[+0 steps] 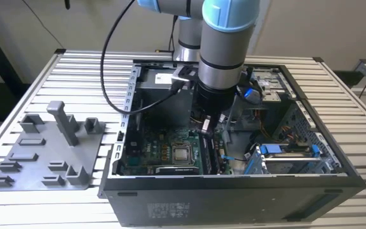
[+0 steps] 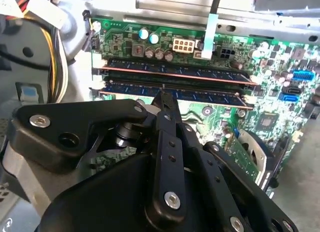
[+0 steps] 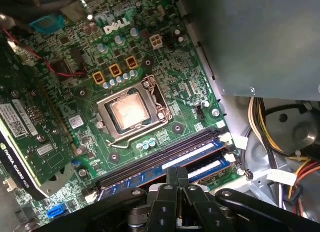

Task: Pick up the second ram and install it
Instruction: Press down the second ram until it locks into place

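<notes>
Slatted metal tabling carries everything in the exterior view: an open computer case [image 1: 234, 143] directly under me and a grey plastic tray [image 1: 46, 152] well off to one side of it, its upright post standing bare. My claw [image 1: 207, 125] hangs inside the case, low over the motherboard [image 1: 164, 152] and just above the memory slots.

Seen in the second wrist view, my fingers [image 2: 167, 104] come together to a narrow tip that touches the top edge of the second ram [image 2: 175, 89], which stands in the slot nearer me, with another stick [image 2: 175, 72] already seated just beyond it. My claw looks closed, pressing rather than gripping, with nothing held between the pads.

Looking at the first wrist view, my fingertips [image 3: 177, 174] sit right over the slots, and the processor socket [image 3: 131, 111] lies farther out. I judge the seating step is in hand; it calls for straight, even pressure until both end latches close.
</notes>
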Robot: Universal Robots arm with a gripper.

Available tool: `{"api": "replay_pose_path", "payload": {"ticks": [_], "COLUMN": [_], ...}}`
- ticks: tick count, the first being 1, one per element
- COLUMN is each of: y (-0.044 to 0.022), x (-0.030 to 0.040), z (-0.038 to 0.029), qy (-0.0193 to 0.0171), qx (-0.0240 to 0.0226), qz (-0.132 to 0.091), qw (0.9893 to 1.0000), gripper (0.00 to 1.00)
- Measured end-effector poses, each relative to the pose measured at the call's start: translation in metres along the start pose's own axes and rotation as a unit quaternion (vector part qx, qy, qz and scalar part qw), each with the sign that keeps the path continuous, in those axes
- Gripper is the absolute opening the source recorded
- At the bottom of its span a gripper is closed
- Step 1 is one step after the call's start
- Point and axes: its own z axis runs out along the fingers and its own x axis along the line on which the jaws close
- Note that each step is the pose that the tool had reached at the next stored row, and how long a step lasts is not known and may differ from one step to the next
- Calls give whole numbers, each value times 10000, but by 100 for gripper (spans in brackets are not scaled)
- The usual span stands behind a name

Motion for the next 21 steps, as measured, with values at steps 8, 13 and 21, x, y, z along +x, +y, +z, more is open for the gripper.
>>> {"api": "replay_pose_path", "payload": {"ticks": [8, 13, 21], "y": [7, 10, 14], "x": [3, 5, 7], "z": [0, -1, 2], "qy": [-14, -19, -32], "qx": [-10, -14, -24], "qz": [-321, -452, -760], "qw": [9995, 9990, 9971], "gripper": [11, 11, 11]}}
